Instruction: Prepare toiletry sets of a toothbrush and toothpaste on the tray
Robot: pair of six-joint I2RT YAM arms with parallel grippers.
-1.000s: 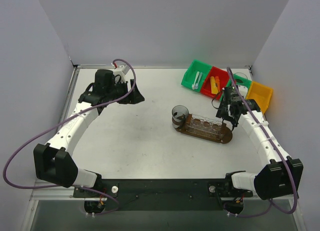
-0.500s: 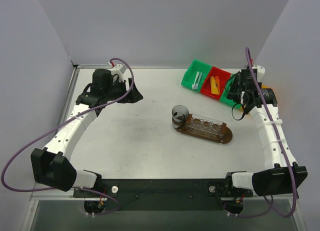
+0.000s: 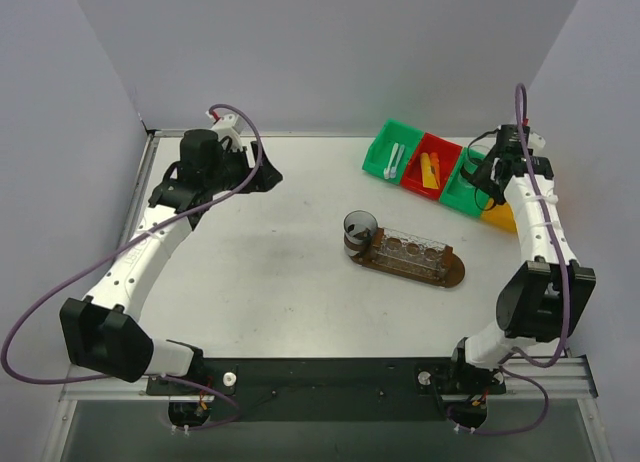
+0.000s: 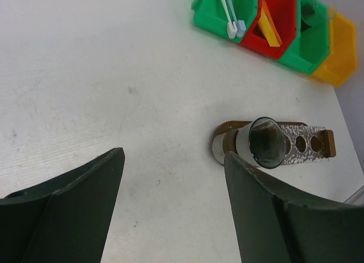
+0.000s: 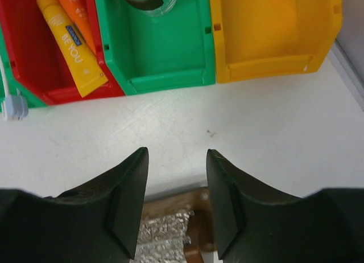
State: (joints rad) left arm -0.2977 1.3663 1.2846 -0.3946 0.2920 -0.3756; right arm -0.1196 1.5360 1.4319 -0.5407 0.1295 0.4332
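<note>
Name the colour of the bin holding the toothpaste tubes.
Red. The bin shows best in the right wrist view.

Brn tray, yel toothpaste, red bin.

Arm links: white shells dotted with small holes, left arm and right arm.
Joints: bulky black housings.
Cables: purple, one trailing from each arm.
Fingers: dark, smooth, tapered wedges on both grippers.
</note>
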